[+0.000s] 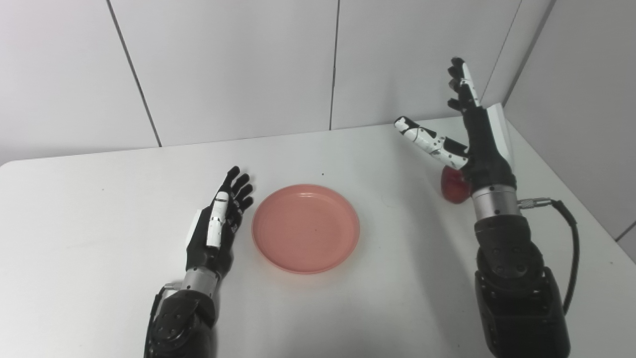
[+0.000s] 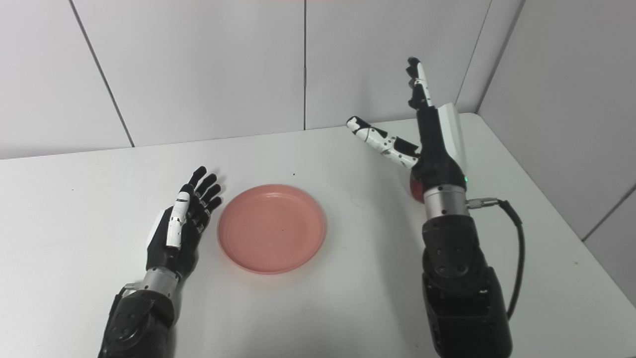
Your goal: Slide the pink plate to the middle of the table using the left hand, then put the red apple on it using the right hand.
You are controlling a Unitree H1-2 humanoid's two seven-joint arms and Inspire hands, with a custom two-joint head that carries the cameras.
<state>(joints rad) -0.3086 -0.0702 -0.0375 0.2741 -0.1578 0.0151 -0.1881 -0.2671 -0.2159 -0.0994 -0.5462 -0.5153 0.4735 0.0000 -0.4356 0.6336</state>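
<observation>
The pink plate (image 1: 305, 227) lies flat near the middle of the white table (image 1: 99, 238), with nothing on it. My left hand (image 1: 218, 223) rests just left of the plate, fingers stretched out and apart, holding nothing; a narrow gap separates it from the rim. The red apple (image 1: 453, 185) sits on the table at the right, largely hidden behind my right wrist. My right hand (image 1: 467, 134) is raised above the apple, fingers pointing up and thumb spread to the left, open and not touching the fruit.
Grey wall panels (image 1: 238, 64) close off the back, and a side wall (image 1: 581, 99) runs along the right. The table's right edge lies well to the right of the apple. A black cable (image 1: 571, 233) loops off the right forearm.
</observation>
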